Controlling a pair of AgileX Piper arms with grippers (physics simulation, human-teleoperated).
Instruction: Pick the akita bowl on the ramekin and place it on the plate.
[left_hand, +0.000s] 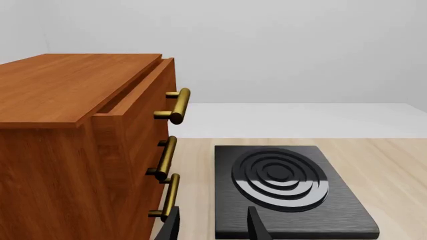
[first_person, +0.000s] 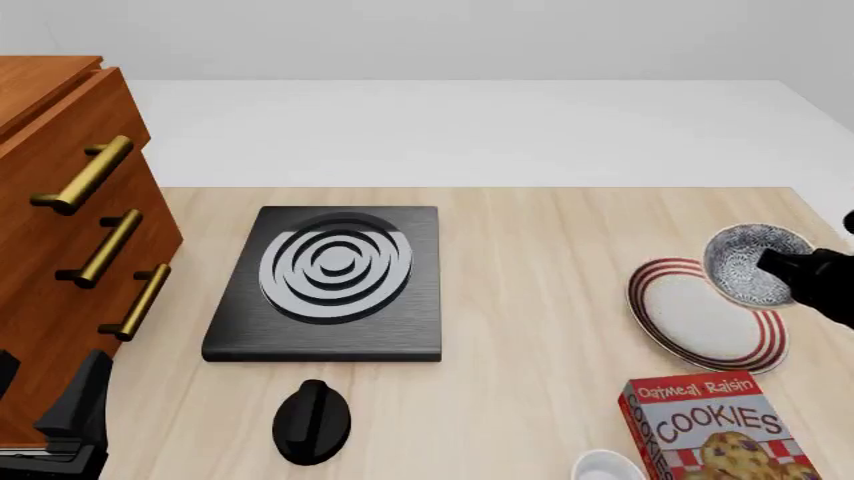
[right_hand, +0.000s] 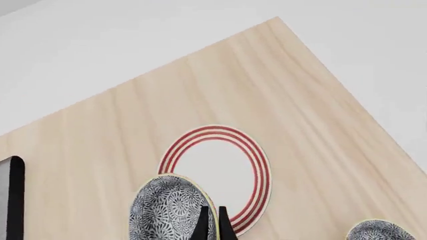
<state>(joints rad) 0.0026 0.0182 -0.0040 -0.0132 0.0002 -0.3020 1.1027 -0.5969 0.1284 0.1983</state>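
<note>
Akita bowl: one akita bowl (first_person: 755, 263) in the front view, raised over the far right edge of the plate, tilted, with its speckled inside showing.
Second speckled piece: the right wrist view shows the held bowl (right_hand: 171, 210) and also part of one more speckled round object (right_hand: 379, 231) at the frame's edge; what it is cannot be told.
Plate: one plate (first_person: 663, 318), white with red rings, flat on the desk near the right edge.
Ramekin: one ramekin (first_person: 607, 466), small and white, at the near edge just beside the cookie box, cut off by the frame.
Right gripper: one right gripper (first_person: 785, 268); its fingers (right_hand: 202, 225) are closed on the bowl's rim, one on each side of the wall.
Left gripper: one left gripper (left_hand: 213, 225), low beside the cabinet; its two dark fingers (left_hand: 256, 226) stand apart with nothing between them.
Cabinet: one wooden cabinet (first_person: 40, 230) on the left, with three brass handles (first_person: 104, 245).
Stove plate: one black stove plate (first_person: 334, 283) with grey rings, mid-desk.
Knob: one black knob (first_person: 311, 420) just in front of the stove plate.
Cookie box: one red cookie box (first_person: 714, 428), near right.
Desk: one pale wood desk (first_person: 534, 300).
</note>
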